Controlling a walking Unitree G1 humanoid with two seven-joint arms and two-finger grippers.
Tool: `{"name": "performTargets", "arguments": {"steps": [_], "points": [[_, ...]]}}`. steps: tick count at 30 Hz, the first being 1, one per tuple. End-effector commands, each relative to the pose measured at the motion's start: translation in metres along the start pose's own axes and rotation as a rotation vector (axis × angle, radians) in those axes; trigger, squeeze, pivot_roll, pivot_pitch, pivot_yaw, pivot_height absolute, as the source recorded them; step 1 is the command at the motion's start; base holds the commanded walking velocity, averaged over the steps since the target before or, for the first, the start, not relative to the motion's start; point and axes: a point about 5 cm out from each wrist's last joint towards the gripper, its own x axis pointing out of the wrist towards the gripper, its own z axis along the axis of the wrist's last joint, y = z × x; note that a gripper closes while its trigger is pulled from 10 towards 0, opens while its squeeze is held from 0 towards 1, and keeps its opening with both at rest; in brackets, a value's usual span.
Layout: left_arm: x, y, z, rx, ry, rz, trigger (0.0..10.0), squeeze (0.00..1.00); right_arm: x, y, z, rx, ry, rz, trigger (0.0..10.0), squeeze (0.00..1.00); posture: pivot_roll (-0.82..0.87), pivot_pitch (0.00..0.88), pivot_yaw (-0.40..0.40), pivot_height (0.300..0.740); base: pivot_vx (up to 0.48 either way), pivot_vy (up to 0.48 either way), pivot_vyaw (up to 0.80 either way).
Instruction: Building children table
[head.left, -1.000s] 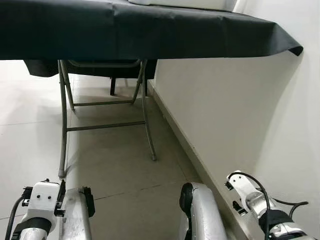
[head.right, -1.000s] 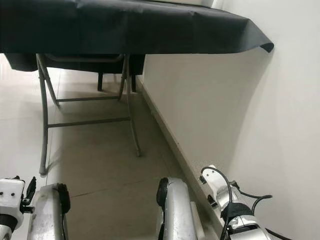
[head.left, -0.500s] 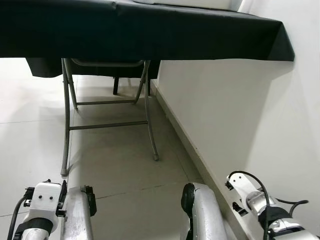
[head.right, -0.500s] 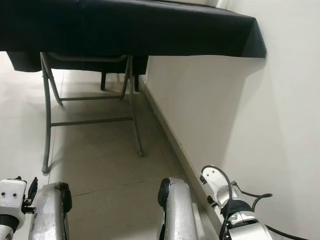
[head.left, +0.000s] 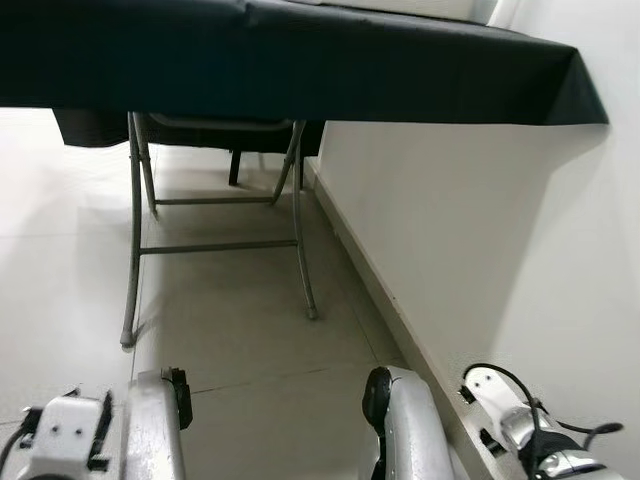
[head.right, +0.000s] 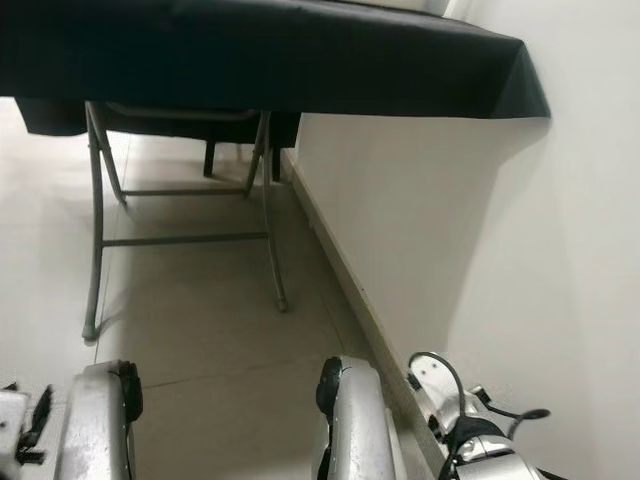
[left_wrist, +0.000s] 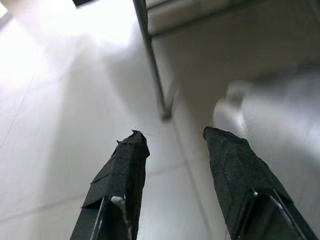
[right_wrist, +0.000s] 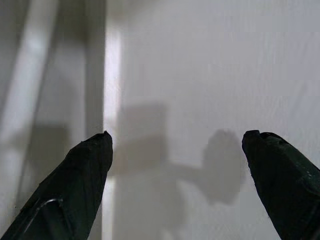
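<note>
Where the black cloth (head.left: 300, 60) hangs, folding table (head.left: 135, 240) top hidden.

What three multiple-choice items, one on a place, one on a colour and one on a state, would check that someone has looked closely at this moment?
1. Where does the folding table stand relative to the wall?
A. To the robot's left of it, close beside it
B. To the robot's right of it
C. Far across the room from it

2. What colour is the cloth over the table?
A. White
B. Black
C. Red

3. How do the left gripper and the right gripper stand?
A. Both shut on parts
B. Left open, right shut
C. Both open and holding nothing

Answers:
1. A, the metal legs sit just left of the baseboard in the head views.
2. B, the drape hanging over the edge is plainly black.
3. C, each wrist view shows a wide gap between the two black fingers, with only floor or wall behind it.
</note>
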Motion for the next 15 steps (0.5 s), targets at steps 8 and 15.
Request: {"name": "performTargets", "arguments": {"steps": [8,15], "points": [[-0.016,0.043,0.006,0.067,0.037,0.028,10.0,0.00,0.003,0.004,-0.029,0.083,0.100,0.047,10.0,0.04,-0.08,0.230,-0.166,0.300,0.000,0.000,0.00],[-0.046,0.067,0.016,0.129,0.078,0.026,10.0,0.00,0.005,0.019,-0.041,0.066,0.134,0.061,10.0,0.15,0.00,0.348,-0.148,0.300,0.000,0.000,0.00]]}}
